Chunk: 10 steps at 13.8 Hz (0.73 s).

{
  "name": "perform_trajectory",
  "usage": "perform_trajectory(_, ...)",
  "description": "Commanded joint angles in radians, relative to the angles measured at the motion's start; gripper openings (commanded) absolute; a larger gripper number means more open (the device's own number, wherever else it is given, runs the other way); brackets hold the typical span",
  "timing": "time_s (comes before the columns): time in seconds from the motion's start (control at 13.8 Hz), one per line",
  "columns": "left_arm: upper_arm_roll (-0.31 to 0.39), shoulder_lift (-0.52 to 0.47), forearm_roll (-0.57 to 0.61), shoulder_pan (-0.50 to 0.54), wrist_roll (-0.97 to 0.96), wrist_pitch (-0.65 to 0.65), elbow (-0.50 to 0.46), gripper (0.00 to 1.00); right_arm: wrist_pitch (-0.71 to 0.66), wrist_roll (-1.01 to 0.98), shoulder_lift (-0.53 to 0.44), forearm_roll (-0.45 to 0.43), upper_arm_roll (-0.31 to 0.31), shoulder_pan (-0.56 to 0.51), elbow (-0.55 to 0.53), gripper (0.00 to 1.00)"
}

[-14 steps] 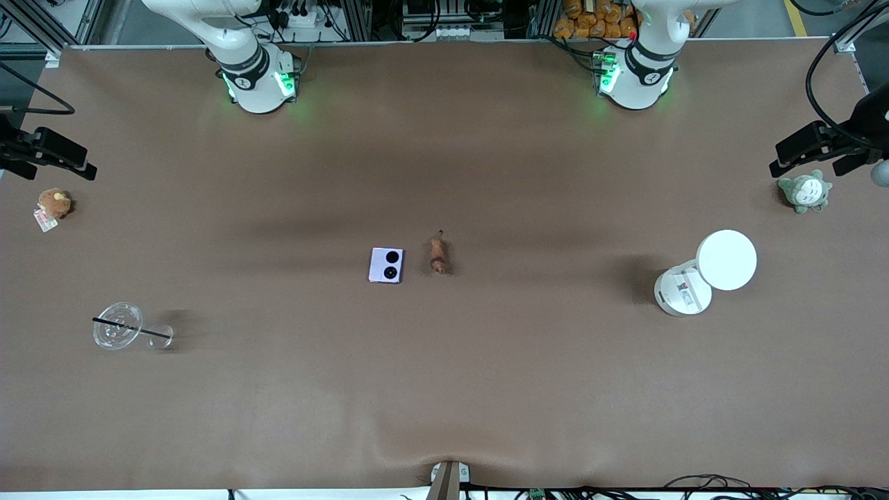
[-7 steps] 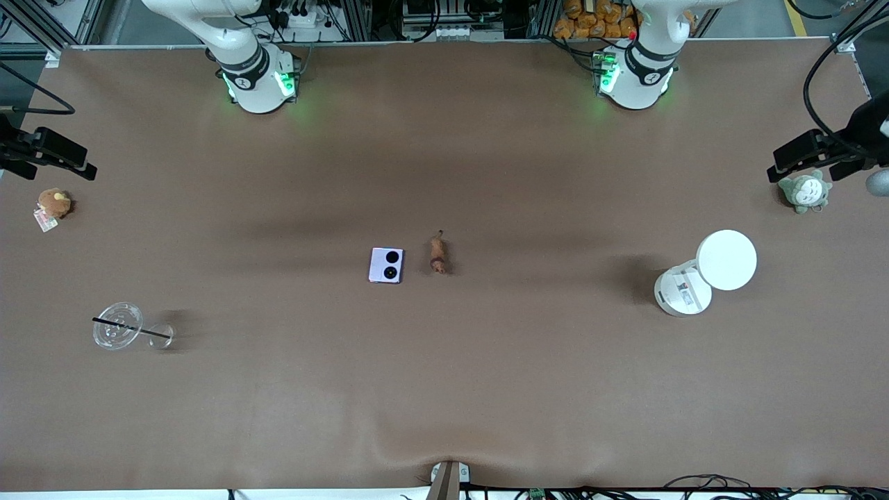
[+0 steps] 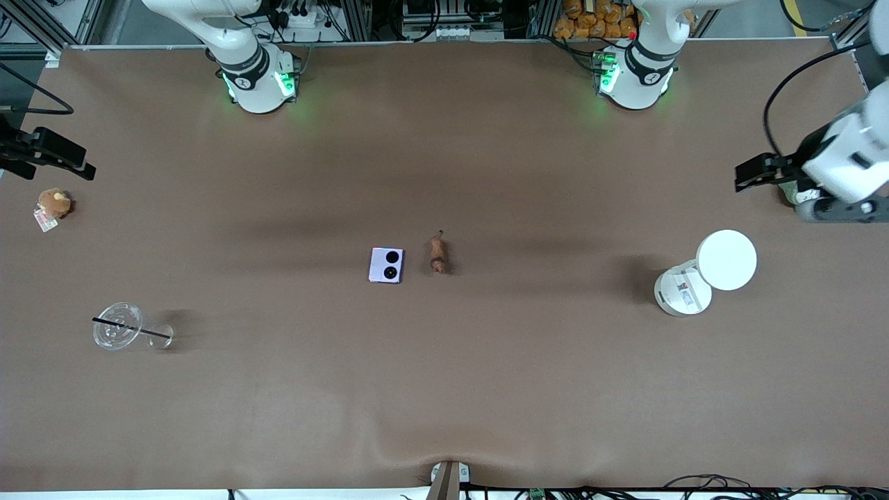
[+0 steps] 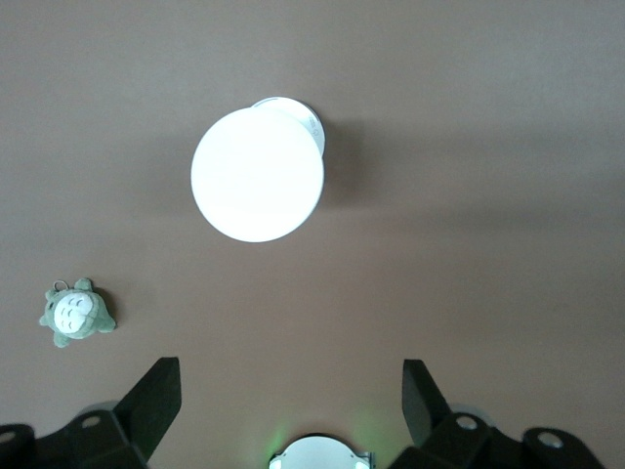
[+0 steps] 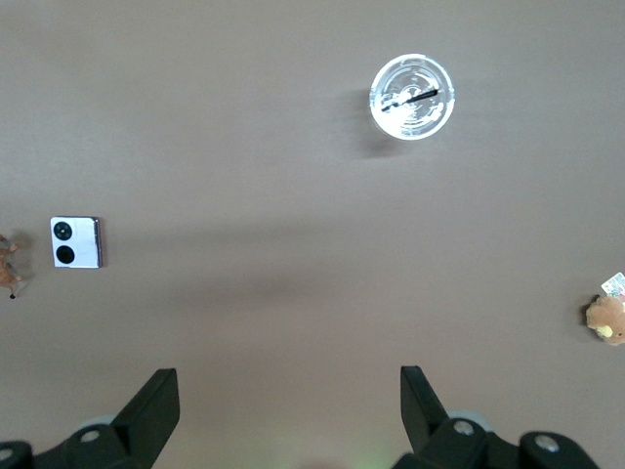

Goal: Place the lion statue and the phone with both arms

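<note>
Surroundings: your white round-lidded canister (image 3: pixel 703 272), clear plastic cup (image 3: pixel 118 325), brown plush (image 3: pixel 53 202) lie well apart from centre.
Task items: small lavender square phone (image 3: pixel 386 264) beside reddish-brown lion statue (image 3: pixel 437 253).
Grippers: left gripper (image 4: pixel 291 403) over grey-green plush (image 4: pixel 76 314), right gripper (image 5: pixel 289 403) at table's end; jaws apart.

phone (image 3: pixel 385 265): small, square, pale lavender, folded shut; lies flat mid-table with two round black lenses along the edge facing the lion statue; also seen in the right wrist view (image 5: pixel 76 242).
lion statue (image 3: pixel 437 253): tiny, long, reddish-brown figurine with a darker head end; lies on the table with the thin tail end at 12 o'clock and the dark head at 6 o'clock in the front view.
relation: lion statue sits just beside the phone, at its 3 o'clock in the front view, toward the left arm's end; the two are apart, not touching.
</note>
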Motion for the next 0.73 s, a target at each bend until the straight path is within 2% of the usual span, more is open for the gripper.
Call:
perform_trajectory(0.0,-0.008,0.049,0.021,-0.022,-0.003,0.022,0.026,1.00,-0.014,-0.003,0.002,0.010,0.006,-0.054,0.014,1.00)
perform_trajectory(0.29,-0.016,0.134,-0.030,-0.056,-0.091,0.111,0.058,1.00,-0.010,0.008,0.002,0.010,0.007,-0.045,0.014,1.00)
perform_trajectory(0.65,-0.016,0.338,-0.027,-0.211,-0.335,0.127,0.239,1.00,-0.012,0.014,0.002,0.010,0.010,-0.044,0.014,1.00)
